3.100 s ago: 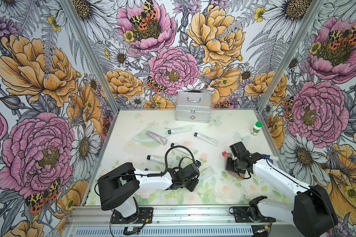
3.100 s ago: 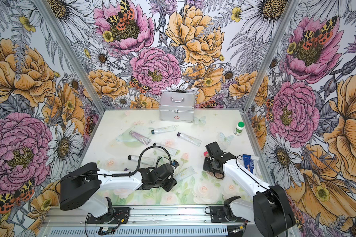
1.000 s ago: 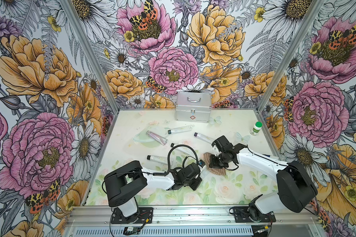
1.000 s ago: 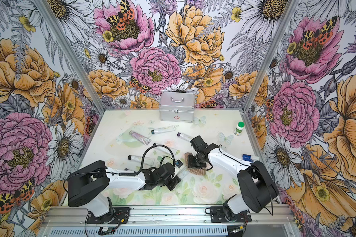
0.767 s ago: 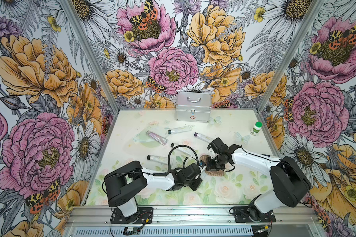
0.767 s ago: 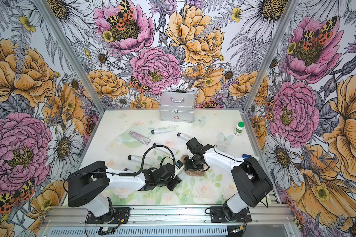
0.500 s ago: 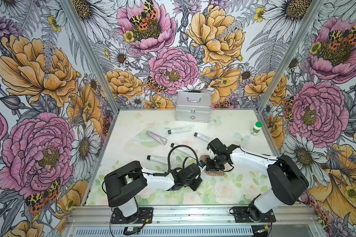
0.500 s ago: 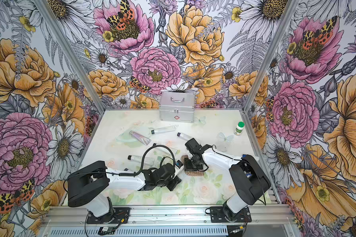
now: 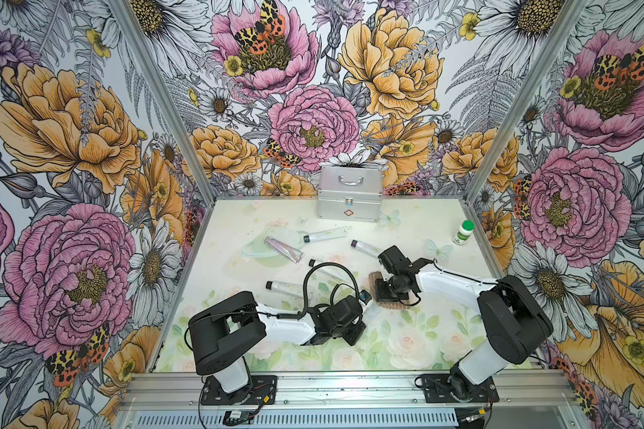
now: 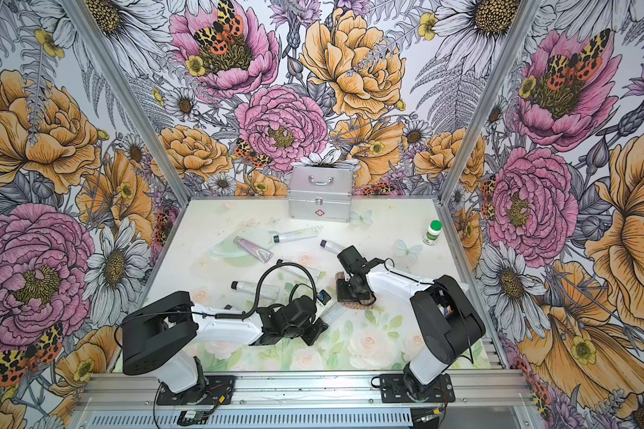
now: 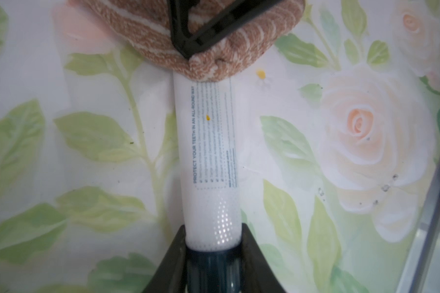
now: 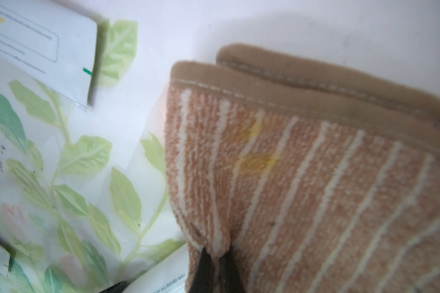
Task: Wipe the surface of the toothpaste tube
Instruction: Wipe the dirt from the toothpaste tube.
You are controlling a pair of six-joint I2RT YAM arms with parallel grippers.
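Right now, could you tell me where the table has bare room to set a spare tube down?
Bare patches: the back strip between the silver case and the green-capped bottle; the front stretch between the left arm and the right arm, by the rail. The middle is crowded: loose tubes, the towel and the toothpaste tube.

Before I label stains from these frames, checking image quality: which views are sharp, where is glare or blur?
Left wrist view: toothpaste tube heading legible, dotted glare near its cap, towel soft. Right wrist view: towel weave slightly soft, hem blurred. Both top views: evenly lit, sharp.
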